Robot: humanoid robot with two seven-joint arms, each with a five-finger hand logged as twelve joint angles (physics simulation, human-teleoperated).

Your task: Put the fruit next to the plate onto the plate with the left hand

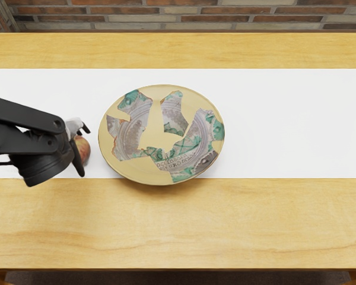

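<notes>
One reddish fruit sits on the worktop at nine o'clock of the plate, just beside its rim. The left hand has its fingers close against it. Lift it clear of the rim, carry it toward three o'clock, then lower it gently.

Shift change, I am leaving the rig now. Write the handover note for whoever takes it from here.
Left hand: at the fruit, covering its left side; whether it grips cannot be told.
Right hand: out of view.
Fruit: on the white runner, just left of the plate, not on it.
Done: the hand is at the fruit.
Left: confirm the grasp, lift, carry the fruit right, set it on the plate, let go.
</notes>
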